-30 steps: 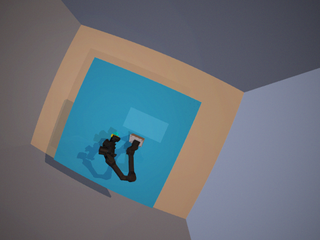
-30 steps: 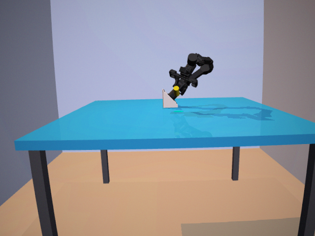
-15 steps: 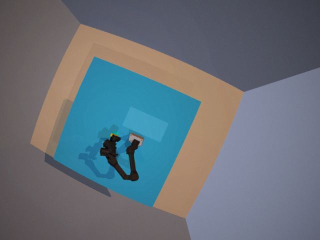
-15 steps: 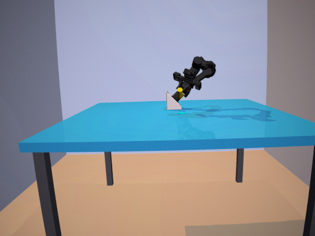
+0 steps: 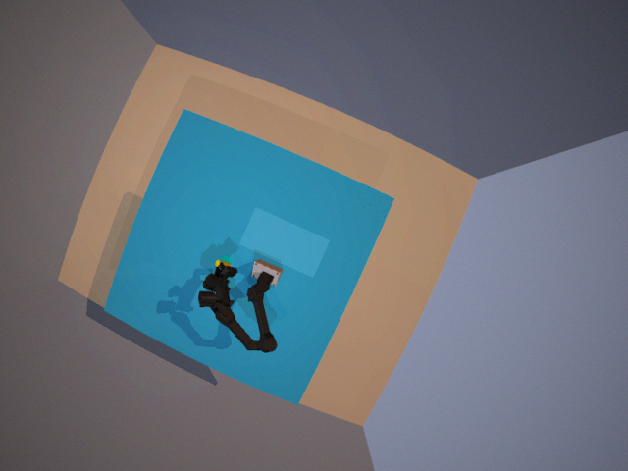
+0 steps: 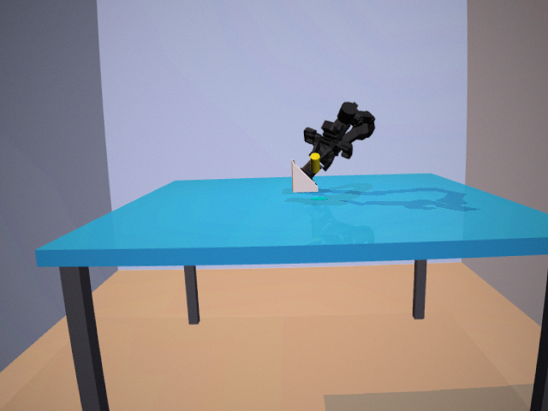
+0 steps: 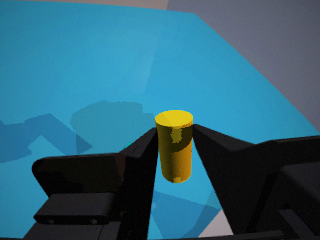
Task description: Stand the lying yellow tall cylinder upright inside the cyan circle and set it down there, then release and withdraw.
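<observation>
The yellow tall cylinder [image 5: 218,263] [image 6: 315,164] [image 7: 175,162] is held near its upper end between the fingertips. It looks close to upright in the exterior view and hangs above the table. My gripper [image 7: 174,130] is shut on it, with one finger on each side. The cyan circle [image 5: 227,259] [image 6: 318,198] lies flat on the table below the cylinder, partly covered by the cylinder and gripper in the top view. In the wrist view the left finger hides nearly all of it.
The arm's pale wedge-shaped base [image 5: 272,276] [image 6: 301,183] [image 7: 218,228] stands close to the cyan circle. The folded arm [image 5: 261,316] [image 6: 365,126] reaches from it. The blue table [image 5: 202,177] [image 6: 186,221] [image 7: 115,55] carries the arm's shadows.
</observation>
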